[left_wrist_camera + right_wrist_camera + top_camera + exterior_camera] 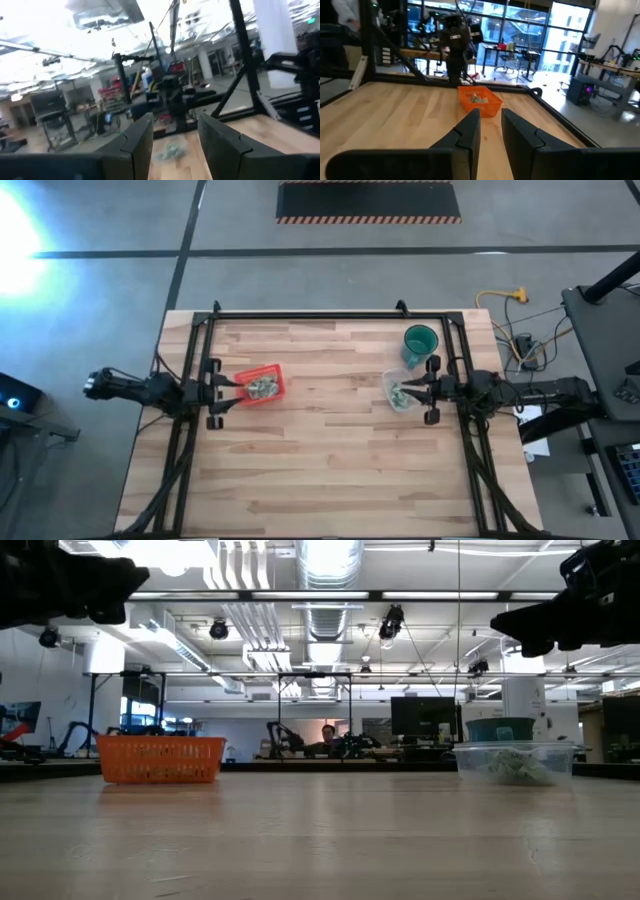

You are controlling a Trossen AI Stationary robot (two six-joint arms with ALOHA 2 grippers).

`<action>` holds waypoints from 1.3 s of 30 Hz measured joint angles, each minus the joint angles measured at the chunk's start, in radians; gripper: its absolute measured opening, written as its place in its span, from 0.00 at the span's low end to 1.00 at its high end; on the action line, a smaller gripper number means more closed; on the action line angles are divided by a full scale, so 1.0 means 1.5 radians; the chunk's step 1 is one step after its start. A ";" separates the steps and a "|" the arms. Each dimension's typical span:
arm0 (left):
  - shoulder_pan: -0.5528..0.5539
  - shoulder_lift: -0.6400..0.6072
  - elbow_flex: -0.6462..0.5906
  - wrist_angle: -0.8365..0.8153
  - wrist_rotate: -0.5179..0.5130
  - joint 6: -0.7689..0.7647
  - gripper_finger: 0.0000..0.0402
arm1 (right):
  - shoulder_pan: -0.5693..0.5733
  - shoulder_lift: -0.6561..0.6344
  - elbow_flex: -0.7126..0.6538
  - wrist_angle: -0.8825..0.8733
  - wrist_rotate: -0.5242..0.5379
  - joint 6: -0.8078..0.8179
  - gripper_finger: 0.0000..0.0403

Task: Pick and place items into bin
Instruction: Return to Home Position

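An orange-red tray (262, 385) sits left of the table's middle, with several pale green-and-white crumpled items (263, 387) inside it. A clear container (402, 390) to the right holds more such items (515, 766). My left gripper (232, 387) hovers by the tray's left side, open and empty, with a gap showing between its fingers (175, 122). My right gripper (400, 392) hangs over the clear container, well above it in the low view. It is open by a narrow gap (491, 116) with nothing in it. The right wrist view faces the tray (479, 101).
A teal cup (420, 342) stands just beyond the clear container, toward the far edge. A black frame (330, 315) runs around the far and side edges of the table. Bare wood lies between the tray and the container and across the near half.
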 joint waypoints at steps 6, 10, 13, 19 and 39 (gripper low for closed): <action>0.023 0.024 0.000 0.025 0.020 -0.009 0.35 | 0.000 -0.019 0.000 0.000 -0.033 -0.011 0.17; 0.053 0.043 -0.001 0.031 0.020 -0.010 0.35 | 0.000 -0.028 0.000 0.000 -0.033 -0.011 0.17; 0.075 0.043 -0.001 0.025 0.031 -0.016 0.35 | 0.000 -0.032 0.000 -0.004 -0.033 -0.012 0.17; 0.105 0.027 -0.001 -0.004 0.056 -0.017 0.35 | 0.000 -0.031 0.000 -0.009 -0.033 -0.009 0.17; 0.105 0.010 -0.002 -0.147 0.062 -0.054 0.35 | 0.000 -0.031 0.000 -0.131 -0.028 -0.014 0.17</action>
